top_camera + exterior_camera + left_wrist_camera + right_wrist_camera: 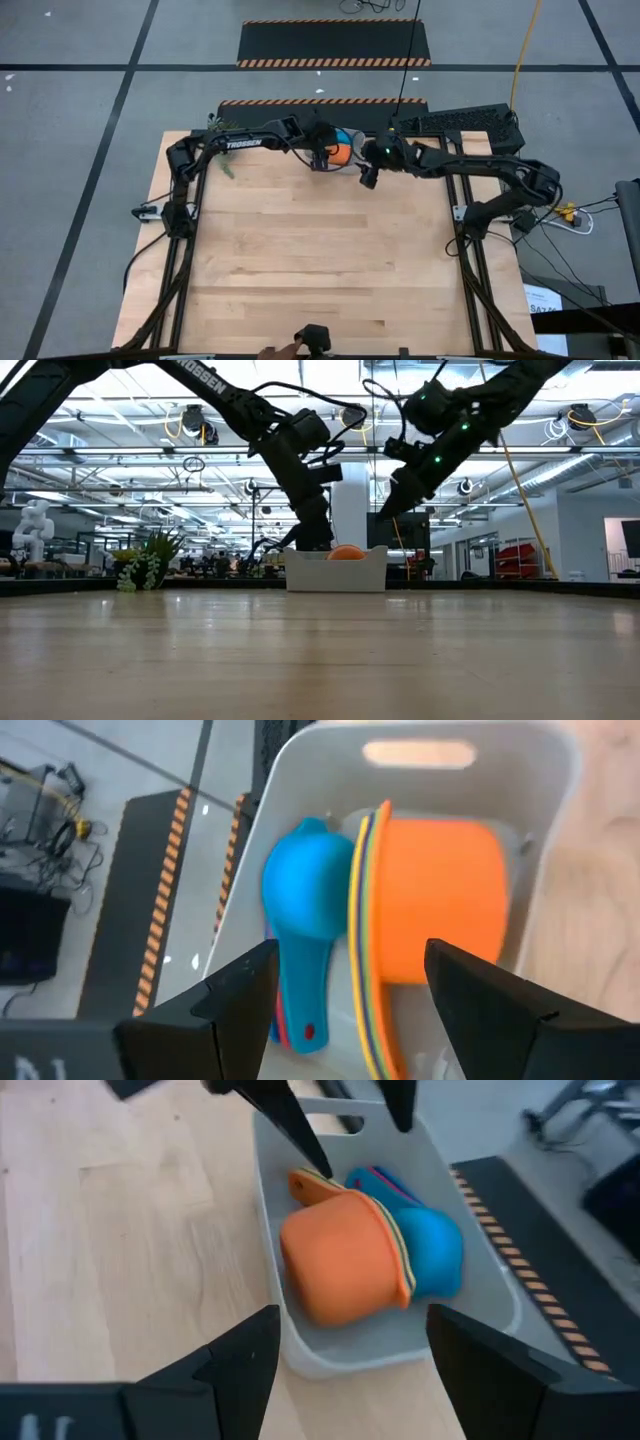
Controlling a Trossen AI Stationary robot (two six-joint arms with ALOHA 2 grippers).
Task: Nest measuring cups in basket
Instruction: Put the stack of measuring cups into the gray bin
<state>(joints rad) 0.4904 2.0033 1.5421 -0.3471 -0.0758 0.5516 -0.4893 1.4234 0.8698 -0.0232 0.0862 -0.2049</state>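
Note:
The pale basket (336, 575) stands at the table's far edge. In it an orange cup (440, 900) lies on its side, nested with other cups whose yellow and green rims (362, 920) show. A blue cup (305, 890) lies beside it over a red handle (310, 1035). My left gripper (350, 1010) is open and hovers over the basket, its fingers on either side of the nested rims without a visible touch. My right gripper (350, 1370) is open and hovers just right of and above the basket (350, 1345).
A small green plant (148, 565) stands at the far left of the table (300, 250). A black case (455, 122) lies beyond the far right corner. A person's hand (275, 352) and a camera (316, 340) are at the near edge.

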